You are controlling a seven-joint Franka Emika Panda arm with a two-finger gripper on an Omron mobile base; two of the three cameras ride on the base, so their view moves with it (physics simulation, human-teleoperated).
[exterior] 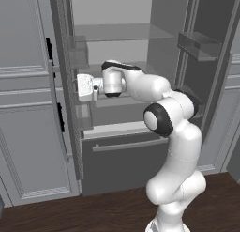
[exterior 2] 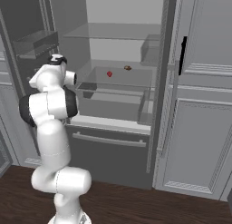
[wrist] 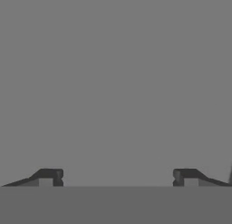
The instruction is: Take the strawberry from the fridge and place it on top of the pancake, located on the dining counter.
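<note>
The fridge (exterior: 123, 160) stands with both doors swung open, showing its pale grey shelves. A tiny red strawberry (exterior 2: 109, 74) lies on the middle glass shelf (exterior 2: 118, 78), in the right base view. My arm reaches into the fridge's left side at that shelf's height. The gripper (exterior: 80, 87) points left, close to the left door's inner wall and to the left of the strawberry. In the hand view the gripper (wrist: 118, 177) is open, its dark fingertips (wrist: 50, 177) wide apart against a plain grey surface, with nothing between them. The pancake and the dining counter are out of view.
A small brown item (exterior 2: 128, 68) lies on the same shelf behind the strawberry. Door bins (exterior: 199, 45) jut from the open right door, and another bin (exterior 2: 35, 41) from the left door. Light grey panelled cabinets (exterior 2: 199, 128) flank the fridge. Below is a dark wood floor (exterior: 70, 214).
</note>
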